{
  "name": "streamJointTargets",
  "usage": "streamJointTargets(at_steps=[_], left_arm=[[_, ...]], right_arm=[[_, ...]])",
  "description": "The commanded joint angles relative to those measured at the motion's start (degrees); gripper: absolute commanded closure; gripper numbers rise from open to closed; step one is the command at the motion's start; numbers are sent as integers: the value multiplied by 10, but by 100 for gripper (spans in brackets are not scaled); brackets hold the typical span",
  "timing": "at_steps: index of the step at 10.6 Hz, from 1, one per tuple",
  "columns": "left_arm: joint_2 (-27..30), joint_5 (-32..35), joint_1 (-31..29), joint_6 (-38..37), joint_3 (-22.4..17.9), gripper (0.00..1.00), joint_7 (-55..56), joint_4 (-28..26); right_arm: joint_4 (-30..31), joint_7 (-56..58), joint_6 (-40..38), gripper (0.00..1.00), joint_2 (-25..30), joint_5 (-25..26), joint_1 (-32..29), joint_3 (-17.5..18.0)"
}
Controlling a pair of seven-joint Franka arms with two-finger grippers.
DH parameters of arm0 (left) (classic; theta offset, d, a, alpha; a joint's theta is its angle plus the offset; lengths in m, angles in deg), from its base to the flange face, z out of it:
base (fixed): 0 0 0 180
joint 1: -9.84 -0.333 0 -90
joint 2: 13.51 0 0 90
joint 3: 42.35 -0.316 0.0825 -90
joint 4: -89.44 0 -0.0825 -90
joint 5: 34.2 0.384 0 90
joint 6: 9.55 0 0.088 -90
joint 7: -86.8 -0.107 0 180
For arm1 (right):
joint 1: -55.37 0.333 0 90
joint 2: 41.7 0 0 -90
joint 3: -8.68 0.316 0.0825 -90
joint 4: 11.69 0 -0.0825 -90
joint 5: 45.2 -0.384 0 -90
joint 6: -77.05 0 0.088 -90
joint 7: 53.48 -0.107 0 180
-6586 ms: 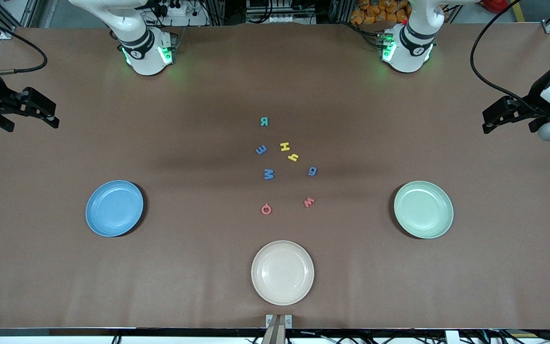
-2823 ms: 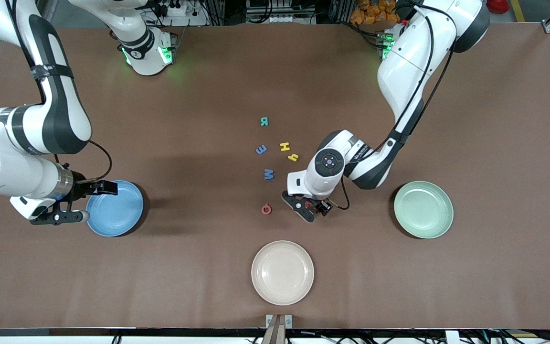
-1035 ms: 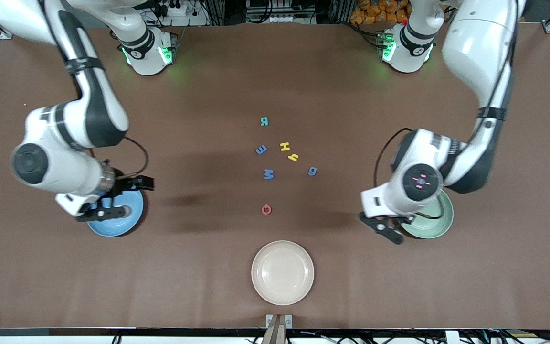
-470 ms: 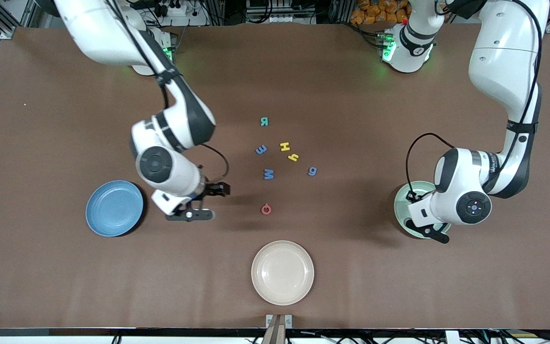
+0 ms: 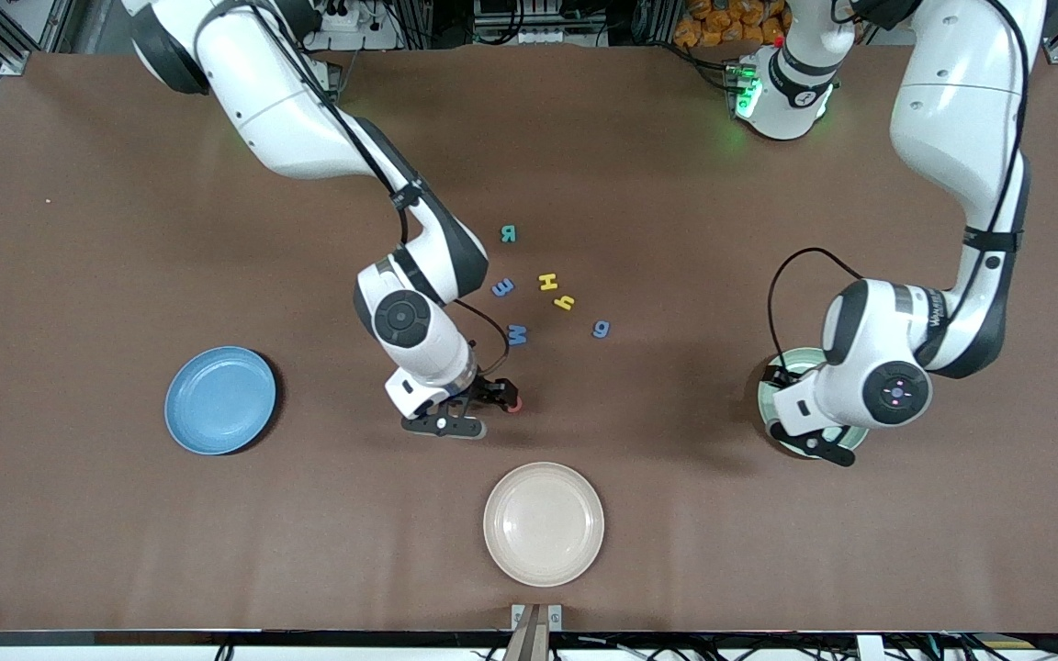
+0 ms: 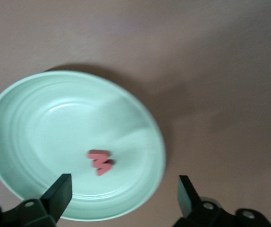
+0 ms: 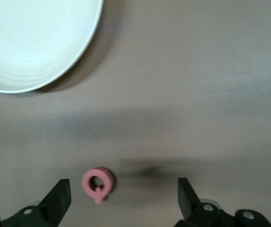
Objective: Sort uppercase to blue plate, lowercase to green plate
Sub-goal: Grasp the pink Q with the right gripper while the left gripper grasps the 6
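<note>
1. Right arm bends down from its base to the middle of the table, and the right gripper (image 5: pixel 478 408) hangs low over the red Q (image 7: pixel 98 181) with its fingers (image 7: pixel 57 197) spread wide, holding nothing.
2. Left arm curls down at its own end of the table, and the left gripper (image 5: pixel 800 431) hangs over the green plate (image 6: pixel 140 127), open and holding nothing.
3. Red w (image 6: pixel 99 162) lies flat in the green plate.
4. Blue plate (image 5: pixel 220 400) sits near the right arm's end, with nothing in it.
5. Green R (image 5: pixel 509 234), blue e (image 5: pixel 502 287), yellow H (image 5: pixel 547 282), yellow h (image 5: pixel 565 302), blue M (image 5: pixel 517 334) and blue g (image 5: pixel 601 329) lie on the table (image 5: pixel 125 229) between the plates.
6. Cream plate (image 5: pixel 543 523) sits nearest the front camera.
</note>
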Motion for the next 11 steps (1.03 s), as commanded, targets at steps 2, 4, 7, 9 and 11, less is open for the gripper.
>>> streamJointTargets(at_steps=[2, 4, 7, 9, 11], left_arm=[[18, -11, 71, 1, 22, 0, 112, -10], [14, -10, 81, 15, 72, 0, 213, -10], [10, -10, 126, 54, 87, 0, 280, -28], [11, -4, 133, 120, 106, 0, 316, -70], [8, -3, 146, 152, 109, 0, 325, -94]], right_arm=[[-82, -32, 0, 0, -51, 3, 40, -25], [-81, -31, 4, 0, -66, 10, 68, -56], [-81, -31, 13, 0, -78, 62, 84, -67], [-81, -31, 13, 0, -78, 63, 86, -67], [-78, -31, 13, 0, -78, 64, 87, -67]])
